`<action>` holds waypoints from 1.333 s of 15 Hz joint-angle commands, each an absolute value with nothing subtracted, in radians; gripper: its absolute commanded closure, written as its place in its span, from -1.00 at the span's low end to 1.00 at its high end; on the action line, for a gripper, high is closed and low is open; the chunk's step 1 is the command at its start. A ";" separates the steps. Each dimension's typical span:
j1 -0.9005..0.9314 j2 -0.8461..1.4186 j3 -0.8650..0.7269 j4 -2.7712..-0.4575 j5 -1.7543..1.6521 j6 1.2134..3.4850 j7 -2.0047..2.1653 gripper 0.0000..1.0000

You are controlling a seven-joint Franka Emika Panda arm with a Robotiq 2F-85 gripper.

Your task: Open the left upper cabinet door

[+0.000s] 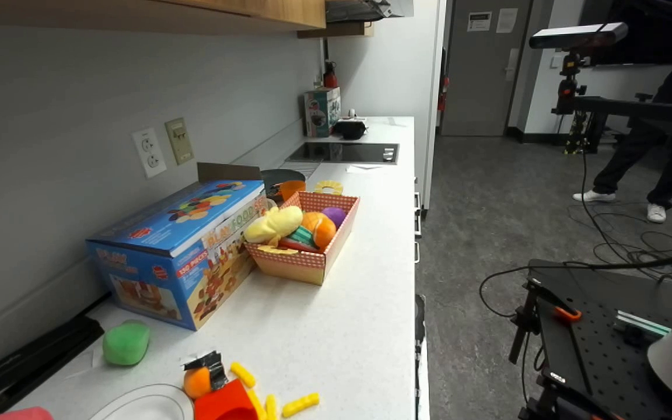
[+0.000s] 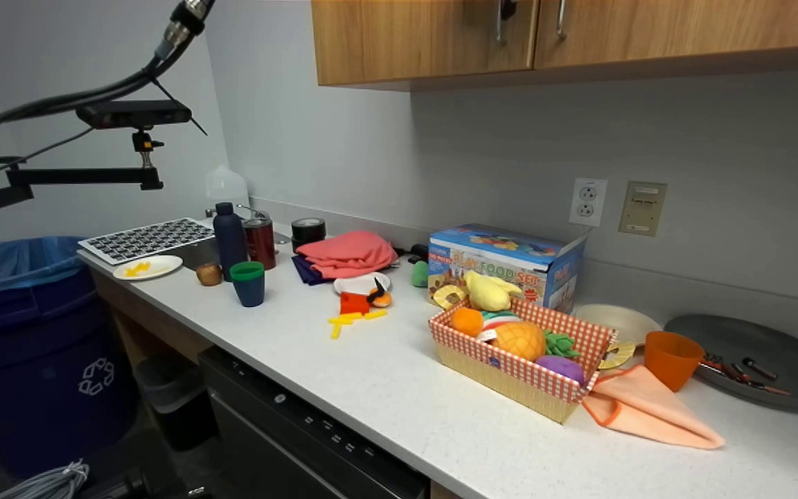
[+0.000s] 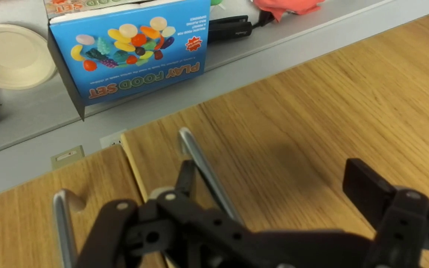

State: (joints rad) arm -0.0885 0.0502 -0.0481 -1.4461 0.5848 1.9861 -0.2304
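Jaws of my gripper (image 3: 270, 169) stand wide apart, gripping nothing; the silver bar handle (image 3: 205, 163) of the left upper cabinet door (image 3: 289, 126) lies between them, just beside one finger (image 3: 186, 178). I can't tell whether those touch. I see that door above the counter (image 2: 371, 378).

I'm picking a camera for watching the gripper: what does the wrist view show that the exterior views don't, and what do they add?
Only the wrist view shows the gripper with both jaws visible, open, the left upper cabinet door handle between them.

Only exterior views show the navy bottle, recycling bin and cooktop.

All three share the Play Food Set box and wall outlet; the handle also appears in an exterior view, where a dark piece beside it may be a fingertip.
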 commanded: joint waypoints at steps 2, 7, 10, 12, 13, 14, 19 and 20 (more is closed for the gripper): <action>-0.078 -0.015 -0.024 -1.466 0.714 1.883 -0.214 -1.00; -0.073 -0.071 -0.015 -1.499 0.730 1.880 -0.204 -1.00; -0.073 -0.104 -0.018 -1.517 0.727 1.866 -0.207 -1.00; -0.063 -0.125 -0.036 -1.522 0.726 1.837 -0.205 -1.00; -0.063 -0.138 -0.041 -1.530 0.725 1.820 -0.205 -1.00; -0.062 -0.151 -0.046 -1.540 0.724 1.803 -0.203 -1.00; -0.057 -0.261 -0.077 -1.657 0.715 1.701 -0.218 -1.00; -0.054 -0.289 -0.083 -1.684 0.712 1.676 -0.220 -1.00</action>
